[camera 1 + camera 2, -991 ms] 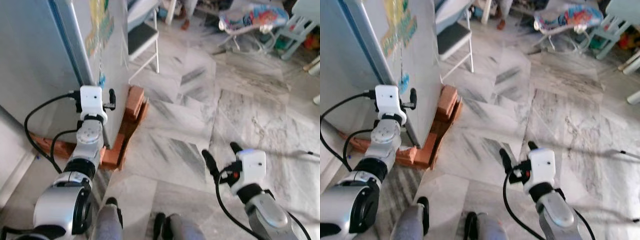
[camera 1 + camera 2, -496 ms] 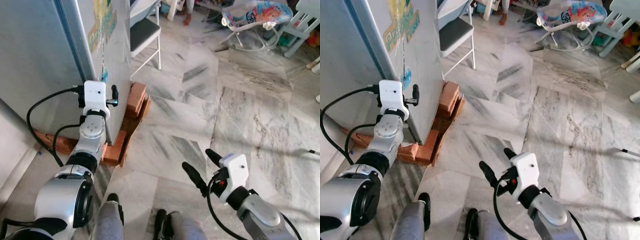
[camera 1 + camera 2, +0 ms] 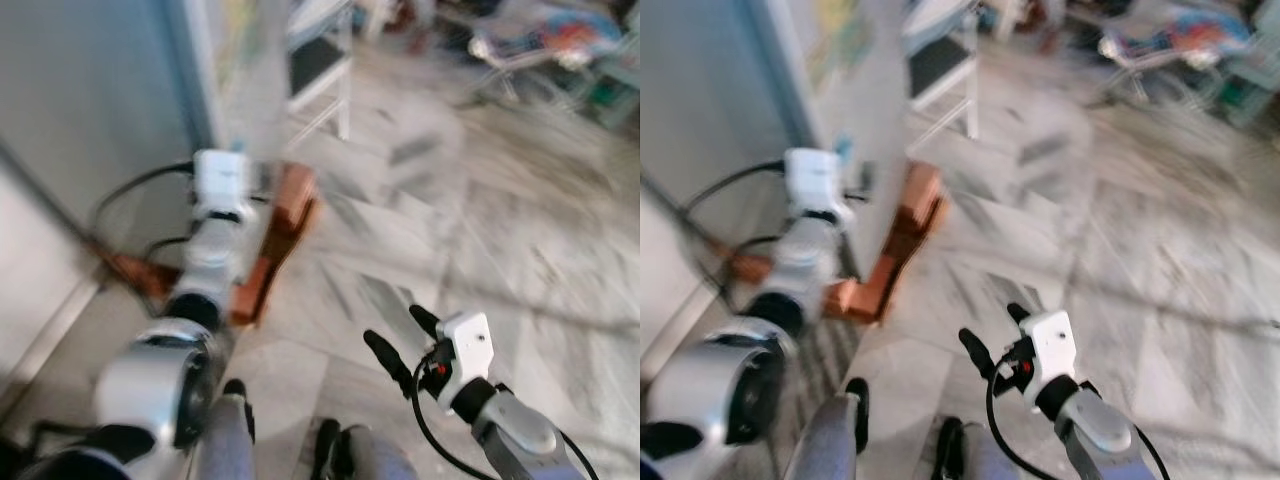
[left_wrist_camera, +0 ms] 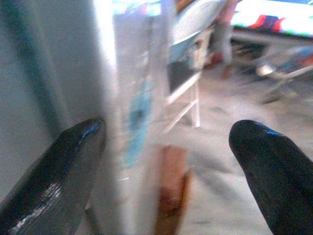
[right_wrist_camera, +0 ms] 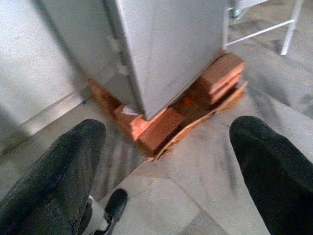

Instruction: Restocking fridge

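Grey fridge [image 3: 90, 130] standing on red bricks [image 5: 166, 125], door shut. Left gripper [image 4: 166, 161] spread wide, straddling the fridge's front corner edge. Right gripper [image 3: 400, 335] also wide and empty, well clear of the fridge over marble floor [image 3: 520, 230]. Best to steady first (views blurred), then hook the door edge squarely.

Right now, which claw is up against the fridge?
The left claw, open and raised at the fridge's corner edge. The right claw hangs open over the marble floor.
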